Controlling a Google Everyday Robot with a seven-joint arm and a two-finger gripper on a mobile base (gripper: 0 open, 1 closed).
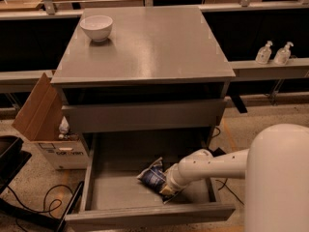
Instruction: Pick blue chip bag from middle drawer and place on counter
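The middle drawer (111,187) is pulled open below the grey cabinet, its front panel near the bottom of the view. The blue chip bag (153,176) lies on the drawer floor, right of centre. My white arm reaches in from the right, and the gripper (166,189) is down on the bag's right end, its tip hidden against the bag. The counter (149,42) is the cabinet's grey top, with a white bowl (96,27) at its back left.
An open cardboard box (46,124) stands on the floor left of the cabinet. Two sanitizer bottles (273,53) sit on a ledge at the right. A closed taller drawer front (145,114) is above the open drawer. Cables lie on the floor at the lower left.
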